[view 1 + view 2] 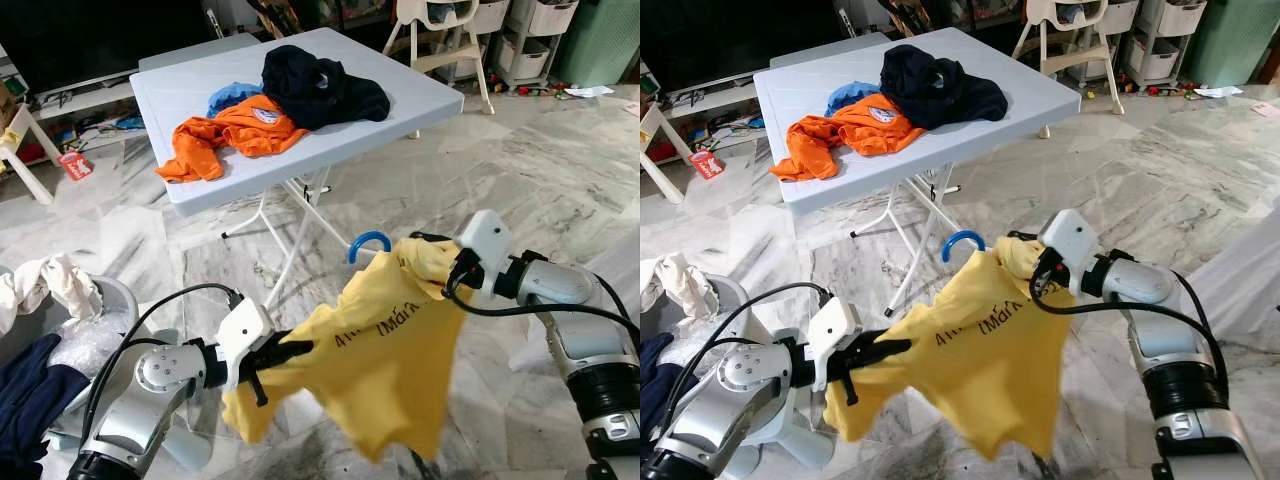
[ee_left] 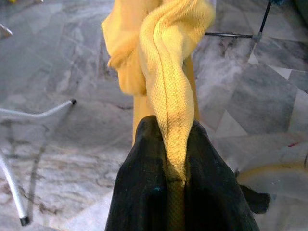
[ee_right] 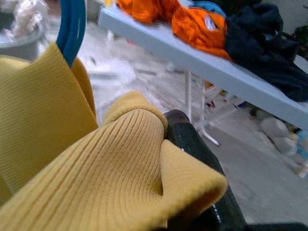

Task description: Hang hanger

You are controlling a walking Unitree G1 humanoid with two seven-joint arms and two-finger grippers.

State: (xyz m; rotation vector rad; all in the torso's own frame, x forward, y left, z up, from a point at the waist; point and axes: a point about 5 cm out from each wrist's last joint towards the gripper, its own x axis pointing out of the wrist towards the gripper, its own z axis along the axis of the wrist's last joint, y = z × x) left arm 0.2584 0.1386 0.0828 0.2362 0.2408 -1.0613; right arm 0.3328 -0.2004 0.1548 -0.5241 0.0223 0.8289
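Note:
A yellow T-shirt (image 1: 385, 365) with dark lettering hangs spread between my two grippers above the marble floor. A blue hanger hook (image 1: 368, 243) sticks up out of its collar. My left gripper (image 1: 285, 352) is shut on the shirt's lower left edge; in the left wrist view the yellow cloth (image 2: 168, 96) is pinched between the black fingers (image 2: 144, 192). My right gripper (image 1: 445, 272) is shut on the ribbed collar (image 3: 125, 159) beside the hanger hook (image 3: 73, 29).
A white folding table (image 1: 200, 190) stands ahead with an orange shirt (image 1: 235, 130), a blue garment (image 1: 232, 95) and a dark garment (image 1: 320, 85) on it. A basket (image 1: 110, 300) with clothes sits at my left. Shelves and a high chair (image 1: 440, 40) line the back.

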